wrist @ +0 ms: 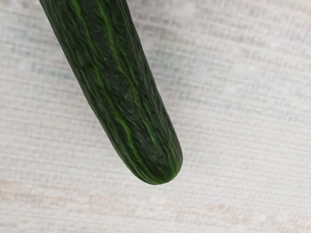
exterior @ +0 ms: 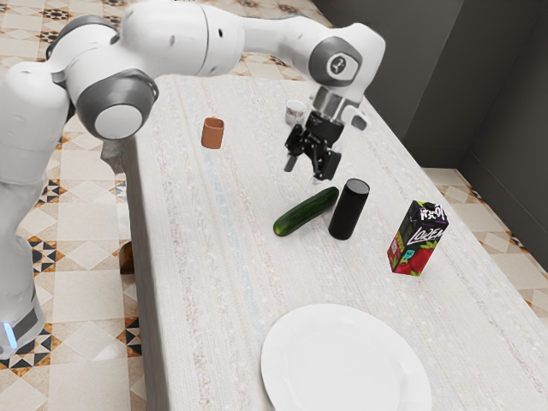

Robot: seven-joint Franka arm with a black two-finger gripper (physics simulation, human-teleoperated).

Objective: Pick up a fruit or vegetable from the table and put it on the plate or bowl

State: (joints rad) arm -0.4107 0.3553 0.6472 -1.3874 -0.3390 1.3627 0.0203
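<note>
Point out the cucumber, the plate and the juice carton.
cucumber [exterior: 306, 211], exterior view, middle of its body.
plate [exterior: 342, 364], exterior view, its bare centre.
juice carton [exterior: 418, 238], exterior view, its front face.

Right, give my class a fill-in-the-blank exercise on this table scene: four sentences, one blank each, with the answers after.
1. The cucumber lies on the table next to a ____ cylinder.
2. The plate nearest the camera is ____ in colour.
3. The gripper hangs above the cucumber with its fingers ____.
4. The juice carton is not lying flat; it stands ____.

Missing words: black; white; open; upright.
</note>
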